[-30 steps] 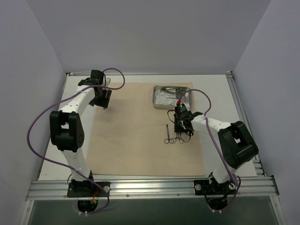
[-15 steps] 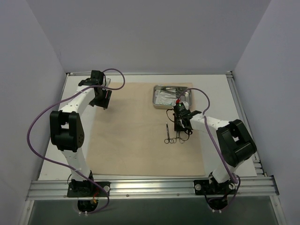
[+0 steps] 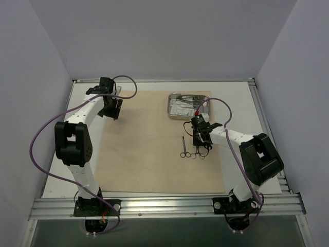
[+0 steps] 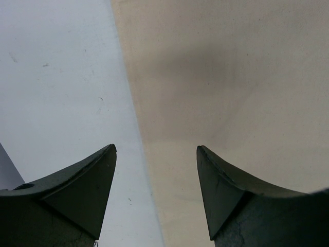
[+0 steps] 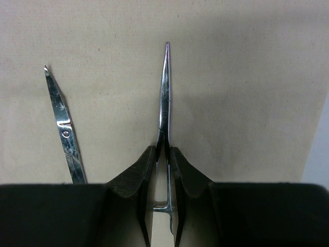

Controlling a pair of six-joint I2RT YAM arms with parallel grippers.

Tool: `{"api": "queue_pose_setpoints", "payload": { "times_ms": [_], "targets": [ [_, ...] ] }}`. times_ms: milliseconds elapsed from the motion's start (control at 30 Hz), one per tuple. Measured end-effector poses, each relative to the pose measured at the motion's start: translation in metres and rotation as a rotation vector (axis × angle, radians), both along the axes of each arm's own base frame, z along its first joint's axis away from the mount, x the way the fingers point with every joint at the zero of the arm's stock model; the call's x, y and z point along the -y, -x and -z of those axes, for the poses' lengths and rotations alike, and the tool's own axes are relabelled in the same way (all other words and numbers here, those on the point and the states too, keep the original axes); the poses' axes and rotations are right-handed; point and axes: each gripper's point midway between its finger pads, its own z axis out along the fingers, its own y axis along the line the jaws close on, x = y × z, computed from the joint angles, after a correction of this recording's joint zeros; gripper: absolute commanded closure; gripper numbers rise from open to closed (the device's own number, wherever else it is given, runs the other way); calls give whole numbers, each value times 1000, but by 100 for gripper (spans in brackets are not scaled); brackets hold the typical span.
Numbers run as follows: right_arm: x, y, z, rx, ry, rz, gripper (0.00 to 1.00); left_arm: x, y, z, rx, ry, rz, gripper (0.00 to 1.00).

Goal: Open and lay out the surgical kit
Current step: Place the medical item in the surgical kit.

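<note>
Left gripper (image 4: 157, 149): the fingers are held wide apart with nothing between them, above the far left edge of the wrap. No movement is noted here over the last second.

Cloth wrap (image 3: 149, 149): the beige cloth is already opened and spread flat across the middle of the white table (image 4: 51, 77). It lies just as it did a second ago.

Laid-out instrument (image 5: 64, 128): a slim steel scissor-handled piece with a slightly curved tip is seen lying flat on the cloth. It is just left of the right gripper and is not touched by it.

Steel tray (image 3: 170, 107): the tray is set on the far right part of the cloth, beyond the right gripper. Pale contents are visible inside but are too small to be made out.

Right gripper (image 5: 163, 154): a second ago the fingers were wider. They are now drawn together and clamped on the shanks of a straight clamp (image 5: 165, 98).

Clamp: it is held near its pivot with its closed tips pointing away from the wrist. It is beside the laid-out instrument and apart from it. Whether it rests on the cloth or is just clear of it cannot be told.

Meaning for the task: the wrap is judged done, and one instrument is placed. A fresh grip is now taken on the next one, probably so that it can be set in line.
</note>
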Motion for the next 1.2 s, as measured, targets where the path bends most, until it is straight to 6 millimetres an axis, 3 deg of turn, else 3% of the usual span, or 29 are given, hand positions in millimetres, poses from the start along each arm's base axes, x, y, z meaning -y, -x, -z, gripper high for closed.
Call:
{"api": "queue_pose_setpoints", "payload": {
  "times_ms": [1000, 1200],
  "targets": [
    [15, -8, -2, 11, 44, -12, 92, 0, 2, 3, -9, -2, 0, 27],
    [21, -10, -1, 6, 22, 8, 88, 0, 3, 3, -10, 0, 1, 27]
  ]
}}
